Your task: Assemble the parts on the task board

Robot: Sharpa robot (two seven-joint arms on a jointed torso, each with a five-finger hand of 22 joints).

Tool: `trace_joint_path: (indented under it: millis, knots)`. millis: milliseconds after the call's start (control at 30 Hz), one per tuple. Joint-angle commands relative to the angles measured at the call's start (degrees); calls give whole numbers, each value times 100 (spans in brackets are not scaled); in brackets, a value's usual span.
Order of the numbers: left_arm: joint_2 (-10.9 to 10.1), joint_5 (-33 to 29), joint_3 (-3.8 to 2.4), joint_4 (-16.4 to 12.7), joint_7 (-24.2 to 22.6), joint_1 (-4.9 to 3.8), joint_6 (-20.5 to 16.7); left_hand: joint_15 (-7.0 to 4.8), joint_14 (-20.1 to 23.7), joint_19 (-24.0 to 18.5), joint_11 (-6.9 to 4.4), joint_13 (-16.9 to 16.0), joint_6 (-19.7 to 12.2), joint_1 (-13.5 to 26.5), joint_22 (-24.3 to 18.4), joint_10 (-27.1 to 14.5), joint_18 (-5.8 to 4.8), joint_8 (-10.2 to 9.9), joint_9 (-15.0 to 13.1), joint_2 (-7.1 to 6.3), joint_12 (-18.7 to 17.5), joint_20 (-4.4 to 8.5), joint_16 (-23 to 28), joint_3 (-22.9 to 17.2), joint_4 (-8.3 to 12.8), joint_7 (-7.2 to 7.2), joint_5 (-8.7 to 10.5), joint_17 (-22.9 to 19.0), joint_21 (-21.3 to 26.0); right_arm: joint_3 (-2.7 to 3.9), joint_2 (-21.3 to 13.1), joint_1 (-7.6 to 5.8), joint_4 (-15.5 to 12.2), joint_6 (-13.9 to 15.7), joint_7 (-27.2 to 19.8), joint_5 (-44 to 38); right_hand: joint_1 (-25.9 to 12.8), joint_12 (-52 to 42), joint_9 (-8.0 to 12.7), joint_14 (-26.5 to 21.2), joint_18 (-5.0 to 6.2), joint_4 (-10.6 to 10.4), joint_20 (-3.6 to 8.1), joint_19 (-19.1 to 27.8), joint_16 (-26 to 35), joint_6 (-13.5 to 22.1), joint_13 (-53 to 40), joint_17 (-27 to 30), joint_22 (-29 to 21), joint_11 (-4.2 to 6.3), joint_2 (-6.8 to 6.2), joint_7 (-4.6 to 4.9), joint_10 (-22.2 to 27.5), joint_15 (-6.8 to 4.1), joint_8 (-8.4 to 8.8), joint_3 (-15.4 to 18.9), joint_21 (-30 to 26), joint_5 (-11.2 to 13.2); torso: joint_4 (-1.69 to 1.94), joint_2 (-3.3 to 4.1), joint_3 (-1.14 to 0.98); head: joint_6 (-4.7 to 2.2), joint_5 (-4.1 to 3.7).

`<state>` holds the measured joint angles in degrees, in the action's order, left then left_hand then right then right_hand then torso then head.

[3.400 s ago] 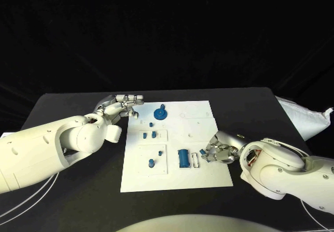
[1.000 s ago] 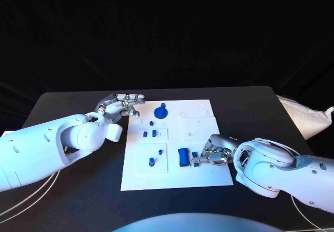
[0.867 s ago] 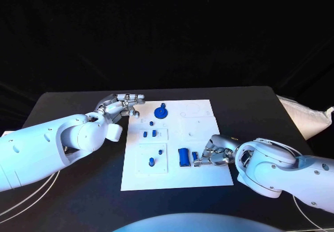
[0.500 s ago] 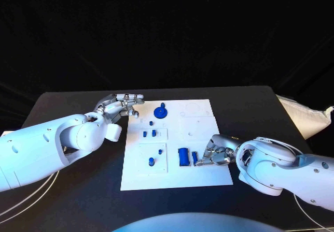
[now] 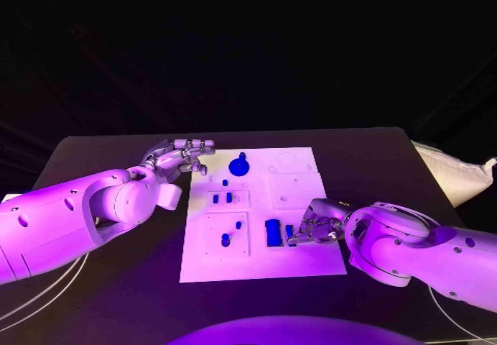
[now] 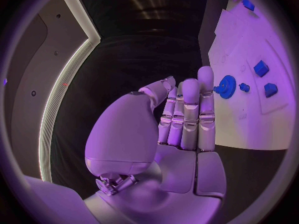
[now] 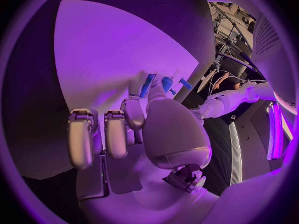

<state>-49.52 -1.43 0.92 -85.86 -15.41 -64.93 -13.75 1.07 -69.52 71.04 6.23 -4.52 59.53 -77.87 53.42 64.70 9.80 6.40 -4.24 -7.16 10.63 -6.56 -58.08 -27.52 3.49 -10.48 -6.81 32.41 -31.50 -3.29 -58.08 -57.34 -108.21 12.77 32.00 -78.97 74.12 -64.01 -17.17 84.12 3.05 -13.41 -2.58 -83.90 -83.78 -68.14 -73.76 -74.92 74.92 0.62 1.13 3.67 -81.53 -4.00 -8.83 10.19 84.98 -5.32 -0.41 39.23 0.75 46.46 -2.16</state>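
White board (image 5: 300,259) lies mid-bench (image 5: 103,151), long side running near to far. On it we list: a blue gear (image 5: 239,167) at the far end, left of centre; a pair of small blue blocks (image 5: 222,197) on a raised oblong plate further in; two small blue pegs (image 5: 232,233) on a second plate nearer us; and a blue bar (image 5: 272,232) lying flat just right of that plate.

Left robot hand (image 5: 182,156): we place it over the bench at the board's far left corner, just beside the gear and apart from it. Its wrist view shows fingers (image 6: 190,109) straight, pressed side by side, nothing held.

Right robot hand (image 5: 317,228): we place it on the board's right side, near half, fingertips just beside the bar. A small blue piece (image 5: 291,235) sits at those fingertips, between hand and bar; the fingers curl inward, but we cannot tell whether they clamp it.
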Motion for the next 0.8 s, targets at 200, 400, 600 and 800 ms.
trace_joint_path:
  millis: [200,400,600,800]
  knots:
    - [1,-20,-4,-8,-22,-2,85,-4,33,-16,-7,5,-49,-9,-6,-31,64,32,8,35,23,-1,38,15,19,-5,-27,-7,26,-38,-63,51,-41,-11,3,-5,7,28,17,416,-90,29,35,-54,16,68,25,-636,741,2,-28,3,-28,-26,34,74,-8,-38,-5,-2,-5,-16,1]
    - [7,-20,-4,3,-35,-2,74,-4,33,-16,-7,5,-49,-9,-6,-31,64,32,8,35,23,-1,38,15,19,-5,-27,-7,26,-24,-226,-49,-176,390,-424,267,-83,245,23,388,-59,-19,22,30,110,178,149,-519,629,-27,-133,36,66,-5,80,245,-87,88,-4,-17,2,-53,-24]
    - [35,-20,-3,30,-93,-2,62,2,45,-17,0,8,-61,10,-9,-47,61,34,10,30,31,-5,47,30,11,-13,-25,-27,34,-14,-330,-368,-19,911,-1338,1636,-43,1134,84,313,23,-56,-43,261,366,527,700,-214,316,-132,-114,160,441,76,261,325,-318,39,18,-62,11,-105,-49]
    - [49,-40,-3,19,-252,-1,98,89,537,-542,41,13,-157,295,-206,-165,49,45,17,-122,95,-93,431,379,-154,-27,-78,-325,441,-12,-276,-716,485,1086,-2484,3426,245,1897,132,246,74,95,-99,381,629,731,1228,80,117,-199,83,242,752,134,359,270,-470,-84,54,-176,38,-138,-95]
